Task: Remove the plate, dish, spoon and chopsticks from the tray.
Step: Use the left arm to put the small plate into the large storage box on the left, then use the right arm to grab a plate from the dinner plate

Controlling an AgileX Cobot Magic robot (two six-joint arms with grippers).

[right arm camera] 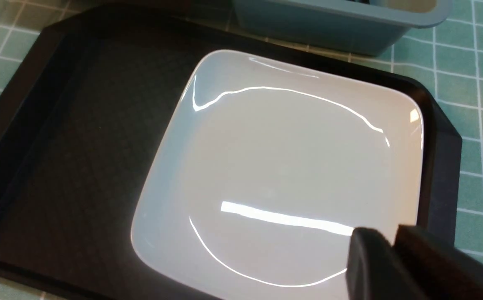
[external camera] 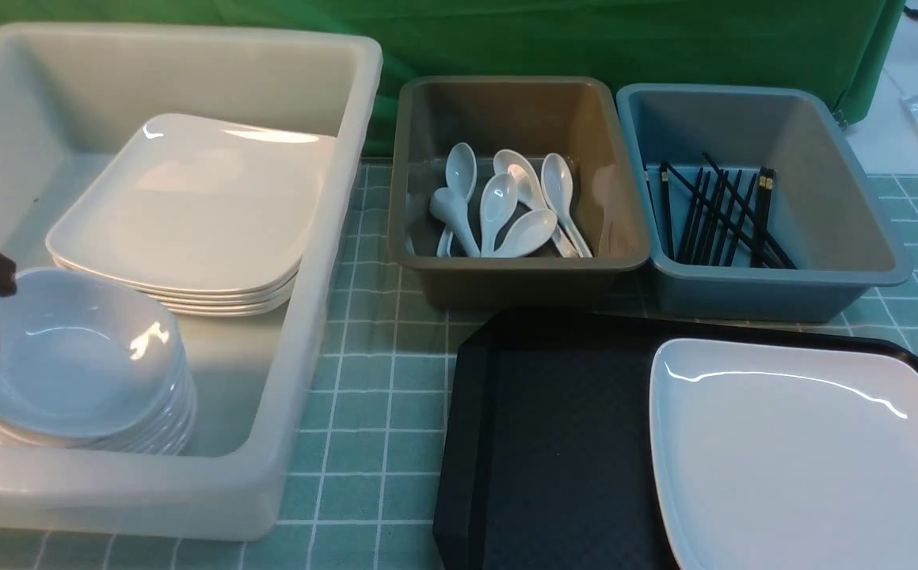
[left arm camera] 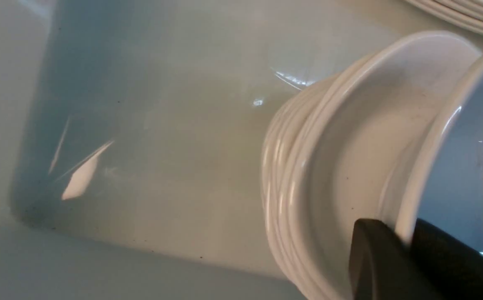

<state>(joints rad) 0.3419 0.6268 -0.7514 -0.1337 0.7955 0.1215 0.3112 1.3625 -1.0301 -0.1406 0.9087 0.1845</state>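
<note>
White dish (left arm camera: pixel 466 158) is clenched by its rim in the left gripper (left arm camera: pixel 404 237), at the stack (left arm camera: pixel 291 175) in the pale tub (external camera: pixel 332 237) where such dishes belong, while the plate (right arm camera: pixel 283 166) lies on the black tray (right arm camera: pixel 78 146) under the right gripper (right arm camera: pixel 391 250), whose grip I cannot tell.

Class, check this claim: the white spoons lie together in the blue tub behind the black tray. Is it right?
No. The front view shows the white spoons lying together in the grey-brown tub behind the black tray; the blue tub holds the chopsticks.
</note>
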